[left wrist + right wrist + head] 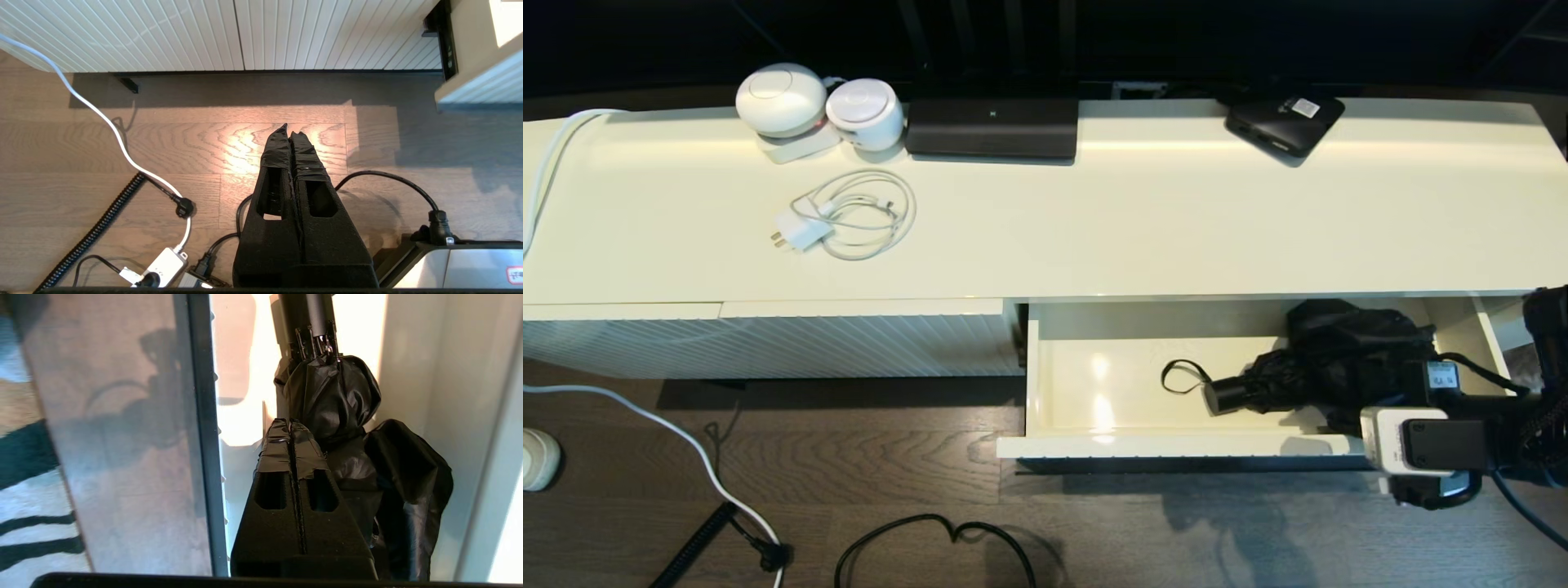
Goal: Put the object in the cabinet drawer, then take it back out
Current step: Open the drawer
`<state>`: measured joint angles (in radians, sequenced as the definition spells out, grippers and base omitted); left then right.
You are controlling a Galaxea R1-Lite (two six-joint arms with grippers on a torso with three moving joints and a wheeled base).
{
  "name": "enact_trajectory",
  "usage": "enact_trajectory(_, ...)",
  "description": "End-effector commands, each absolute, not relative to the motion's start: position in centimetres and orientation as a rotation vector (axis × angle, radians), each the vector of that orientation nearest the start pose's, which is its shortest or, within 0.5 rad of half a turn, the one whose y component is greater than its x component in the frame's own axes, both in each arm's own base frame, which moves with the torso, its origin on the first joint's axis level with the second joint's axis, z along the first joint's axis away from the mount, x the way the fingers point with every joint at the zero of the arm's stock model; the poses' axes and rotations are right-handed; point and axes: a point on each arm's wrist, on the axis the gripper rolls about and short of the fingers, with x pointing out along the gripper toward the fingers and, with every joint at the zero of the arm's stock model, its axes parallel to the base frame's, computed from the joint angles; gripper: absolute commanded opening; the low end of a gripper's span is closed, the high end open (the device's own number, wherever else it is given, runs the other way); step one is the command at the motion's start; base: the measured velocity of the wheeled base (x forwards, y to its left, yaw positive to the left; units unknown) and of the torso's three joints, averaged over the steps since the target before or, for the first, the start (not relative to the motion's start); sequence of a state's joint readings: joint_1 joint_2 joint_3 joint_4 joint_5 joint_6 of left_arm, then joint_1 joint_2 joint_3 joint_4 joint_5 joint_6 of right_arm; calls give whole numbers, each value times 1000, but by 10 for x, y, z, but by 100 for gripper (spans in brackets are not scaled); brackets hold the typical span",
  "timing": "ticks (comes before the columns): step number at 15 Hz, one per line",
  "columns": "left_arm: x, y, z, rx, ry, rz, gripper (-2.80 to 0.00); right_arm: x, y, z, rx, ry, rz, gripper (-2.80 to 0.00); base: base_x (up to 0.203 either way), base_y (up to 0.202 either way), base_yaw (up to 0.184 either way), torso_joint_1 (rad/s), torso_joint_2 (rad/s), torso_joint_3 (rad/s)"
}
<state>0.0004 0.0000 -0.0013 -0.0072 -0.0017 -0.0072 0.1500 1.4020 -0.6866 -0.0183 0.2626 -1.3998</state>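
So we've got the drawer [1094, 384] pulled open at lower right of the head view, and the umbrella [1327, 363] lies inside it toward the right end, handle pointing left with its loop [1183, 377] flat on the glossy floor. Our right gripper [291, 426] sits over the drawer's front right corner, fingers pressed together on nothing, just beside the baggy fabric. Our left gripper [291, 132] is clenched too, hanging over the wood floor [122, 155] near some cables.
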Motion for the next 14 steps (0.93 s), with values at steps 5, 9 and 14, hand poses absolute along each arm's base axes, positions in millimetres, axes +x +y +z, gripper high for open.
enact_trajectory(5,-23,0,77,-8,-9,-2,-280,179,34,143,-1261,386,889,-280,0,0,0,0,0,0)
enact_trajectory(9,-23,0,77,-8,-9,-2,-280,166,32,131,-1251,424,918,-280,0,0,0,0,0,0)
enact_trajectory(14,-23,0,77,-8,-9,-1,-280,162,32,130,-1253,424,924,-280,0,0,0,0,0,0)
